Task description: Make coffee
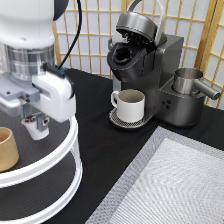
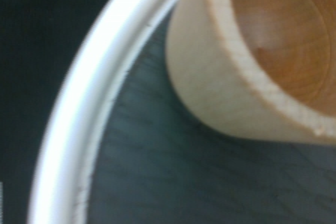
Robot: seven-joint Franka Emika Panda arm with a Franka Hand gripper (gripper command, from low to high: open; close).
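Gripper (image 1: 35, 119) at exterior view's left, jaws clamped on coffee pod (image 1: 36, 126) – held tilted just above tiered tray (image 1: 60, 160), beside tan cup (image 1: 8, 148). Coffee machine (image 1: 145, 75) lid open for loading; mug (image 1: 130, 105) already under spout.

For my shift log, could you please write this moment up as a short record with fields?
pincer: at the exterior view's left, above the round white tray, shut on the coffee pod
coffee pod: tilted, lifted just off the tray's dark surface
tan cup: standing on the tray, at the exterior view's left edge
white mug: on the drip plate of the coffee machine
coffee machine lid: open, pod chamber showing
metal jug: on the machine's side at the exterior view's right
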